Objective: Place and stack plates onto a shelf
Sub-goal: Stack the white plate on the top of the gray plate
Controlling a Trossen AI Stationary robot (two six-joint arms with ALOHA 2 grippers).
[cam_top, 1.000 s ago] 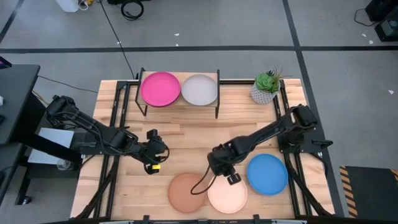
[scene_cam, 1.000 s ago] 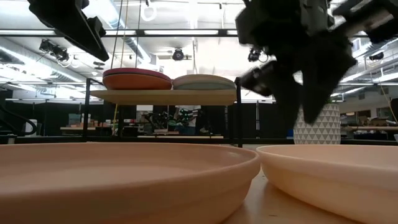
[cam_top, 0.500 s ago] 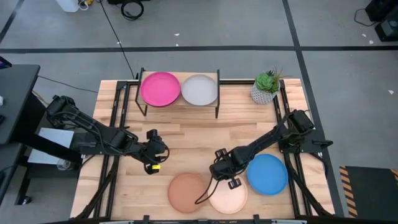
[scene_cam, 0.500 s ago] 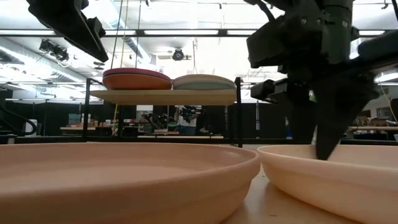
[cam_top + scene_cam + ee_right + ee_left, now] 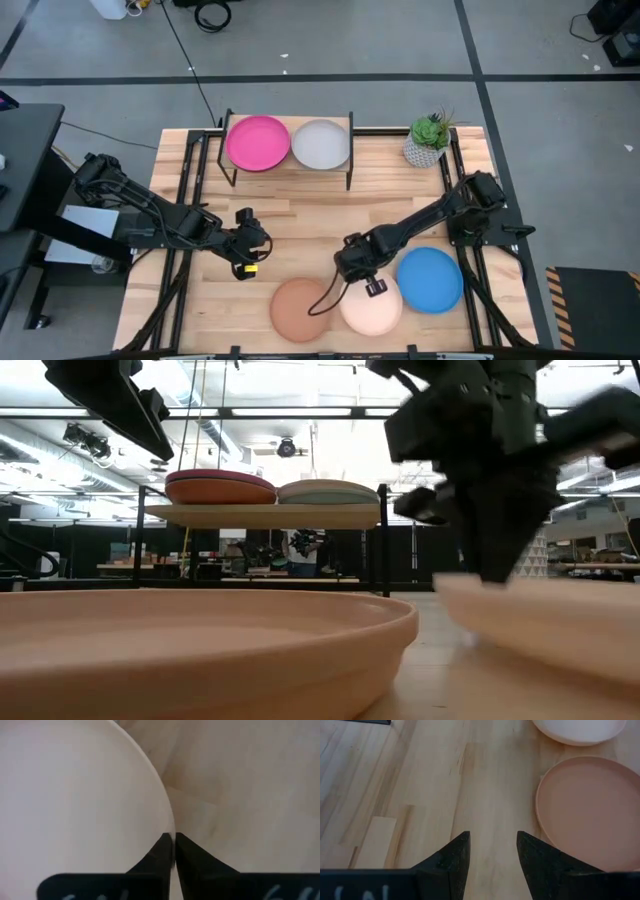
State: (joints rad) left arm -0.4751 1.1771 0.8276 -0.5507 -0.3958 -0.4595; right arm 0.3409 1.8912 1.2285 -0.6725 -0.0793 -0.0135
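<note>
I see the cream plate (image 5: 372,308) pinched at its rim in my right gripper (image 5: 366,283), tilted beside the terracotta plate (image 5: 300,309) and bright blue plate (image 5: 431,279), while my left gripper (image 5: 258,243) waits open nearby.

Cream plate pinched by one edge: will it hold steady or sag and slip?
Likely stiff: the cream plate keeps its shape while the right gripper pinches only its rim. Probably light, since that thin grip tilts it off the table. Its smooth matte rim could slip or pivot.
</note>
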